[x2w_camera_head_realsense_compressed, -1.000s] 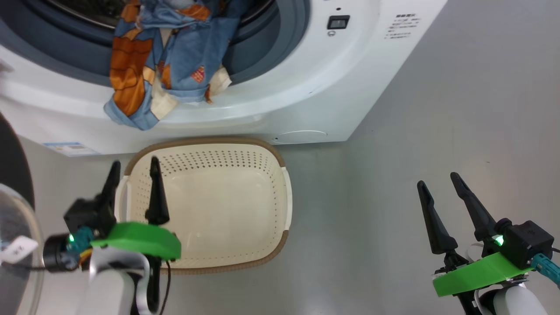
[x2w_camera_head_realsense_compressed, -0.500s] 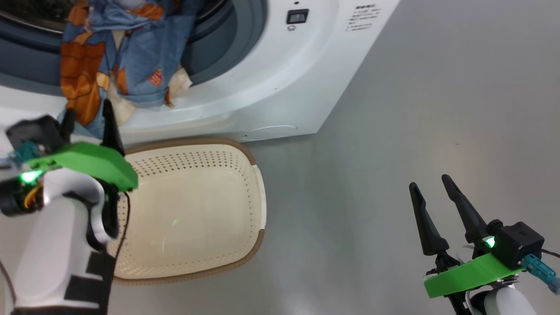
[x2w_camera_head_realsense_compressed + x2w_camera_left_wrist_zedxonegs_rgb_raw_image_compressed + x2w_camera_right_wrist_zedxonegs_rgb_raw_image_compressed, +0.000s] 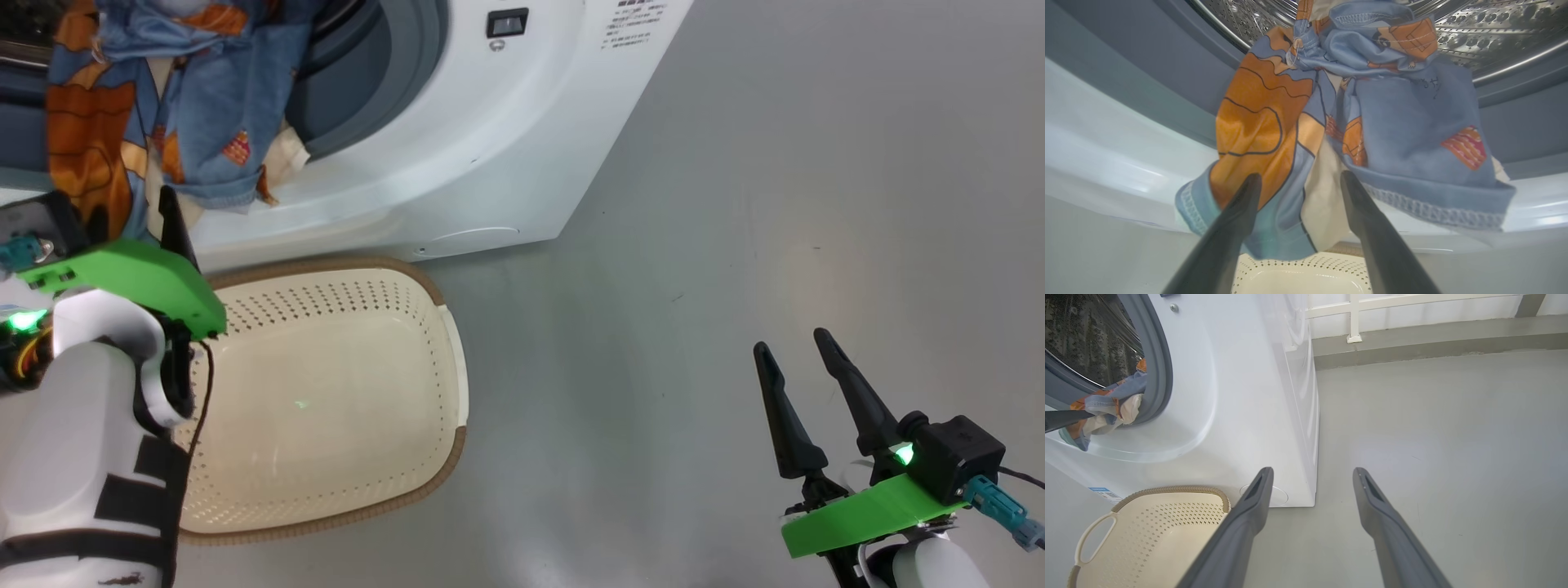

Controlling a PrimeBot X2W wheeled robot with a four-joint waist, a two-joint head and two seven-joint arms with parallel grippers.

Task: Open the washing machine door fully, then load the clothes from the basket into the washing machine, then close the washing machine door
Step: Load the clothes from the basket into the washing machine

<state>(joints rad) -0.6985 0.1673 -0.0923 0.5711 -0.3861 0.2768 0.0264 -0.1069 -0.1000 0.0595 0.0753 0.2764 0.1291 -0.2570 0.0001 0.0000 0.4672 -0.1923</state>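
The clothes (image 3: 175, 98), blue fabric with orange prints and a cream piece, hang out of the washing machine (image 3: 490, 122) over its grey gasket and white front lip. My left gripper (image 3: 135, 224) is open just below their hanging hem. In the left wrist view the clothes (image 3: 1404, 134) hang just beyond the left gripper (image 3: 1299, 177), with the steel drum (image 3: 1494, 32) behind. The cream basket (image 3: 326, 302) sits on the floor below with nothing in it. My right gripper (image 3: 790, 343) is open over bare floor at the lower right. The washing machine door is out of view.
Grey floor (image 3: 775, 163) stretches to the right of the machine. In the right wrist view the right gripper (image 3: 1313, 471) points at the machine's front corner (image 3: 1306, 457), with the basket (image 3: 1167, 514) at lower left and a white wall base (image 3: 1412, 314) far behind.
The camera has swung, shifting the picture left. My left gripper has moved from over the basket to the hanging clothes, still open. The right gripper has stayed put.
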